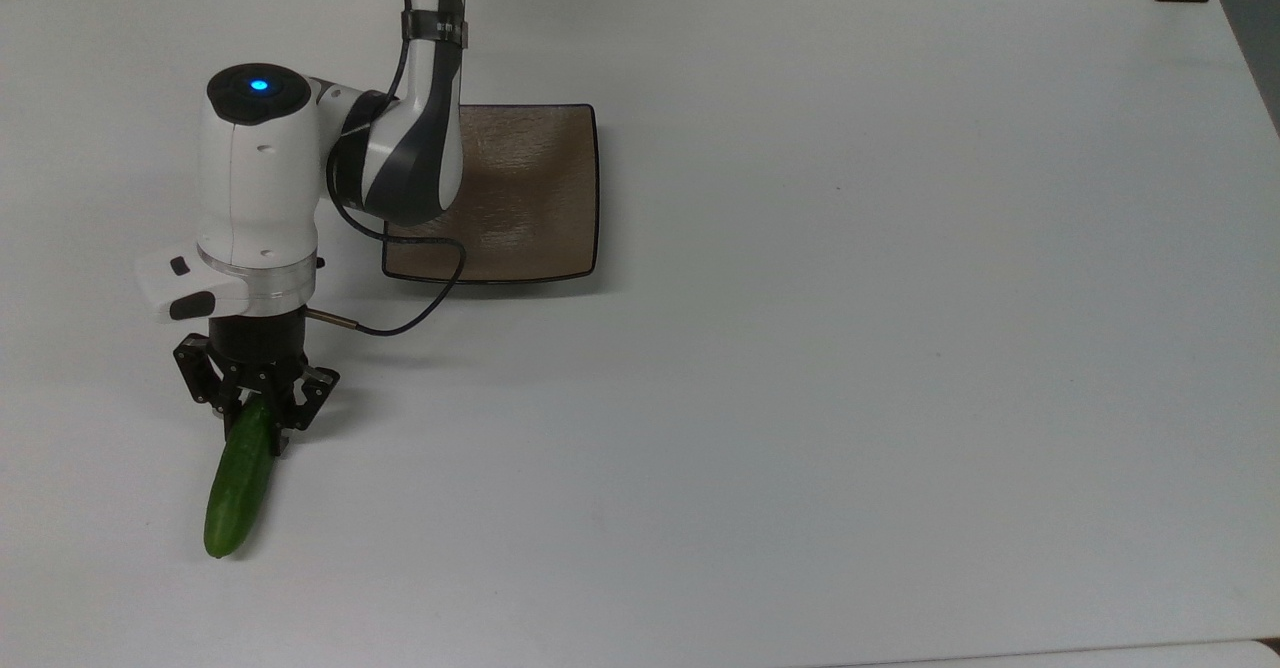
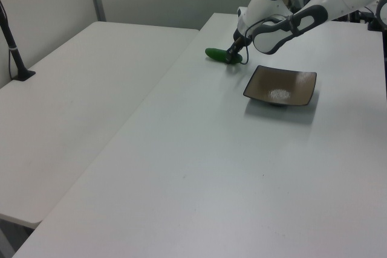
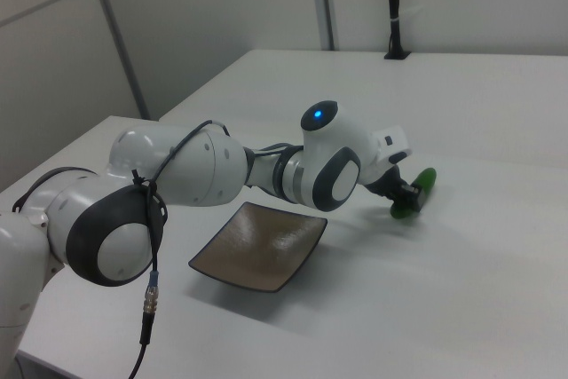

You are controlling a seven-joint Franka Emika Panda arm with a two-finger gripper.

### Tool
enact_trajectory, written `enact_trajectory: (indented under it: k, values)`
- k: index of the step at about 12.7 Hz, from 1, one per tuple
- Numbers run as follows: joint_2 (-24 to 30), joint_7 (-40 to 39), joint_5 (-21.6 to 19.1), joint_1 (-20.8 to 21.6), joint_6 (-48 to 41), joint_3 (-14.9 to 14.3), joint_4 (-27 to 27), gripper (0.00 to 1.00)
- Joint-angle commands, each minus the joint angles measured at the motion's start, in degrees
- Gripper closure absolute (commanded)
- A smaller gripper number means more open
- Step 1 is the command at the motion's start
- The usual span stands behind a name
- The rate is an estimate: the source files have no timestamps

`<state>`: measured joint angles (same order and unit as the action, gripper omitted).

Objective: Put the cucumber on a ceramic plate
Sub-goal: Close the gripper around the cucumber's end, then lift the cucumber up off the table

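On the white table [image 2: 199, 167], the gripper [image 2: 231, 58] is closed around the end of the dark green cucumber [image 2: 219, 55] nearest the square brown ceramic plate [image 2: 281, 86]. The cucumber lies near the plate, toward the left view's upper left of it.

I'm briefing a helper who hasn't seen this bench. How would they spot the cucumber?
On the white table, find the square, glossy brown-grey ceramic plate, then follow the white robot arm to its black gripper. Shut between its fingers lies the small dark green cucumber, the table's single green item.
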<state>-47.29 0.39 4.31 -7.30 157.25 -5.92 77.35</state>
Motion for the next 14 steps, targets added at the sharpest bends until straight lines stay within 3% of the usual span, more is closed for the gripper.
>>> enact_trajectory:
  k: [1, 4, 10, 12, 14]
  values:
    - [5.34, 1.01, 0.7, 0.1, 0.7, -0.14, 2.97, 0.66]
    - [13.7, 0.75, 0.35, -0.43, -3.15, 0.12, 9.39, 0.66]
    - [28.89, -7.5, -0.88, -0.26, -26.96, 0.74, 16.23, 0.66]
    - [36.61, -12.23, -3.77, 0.18, -27.69, 1.09, 25.43, 0.66]
    - [41.91, -14.19, -3.87, 1.67, -28.66, 1.09, 32.4, 0.66]
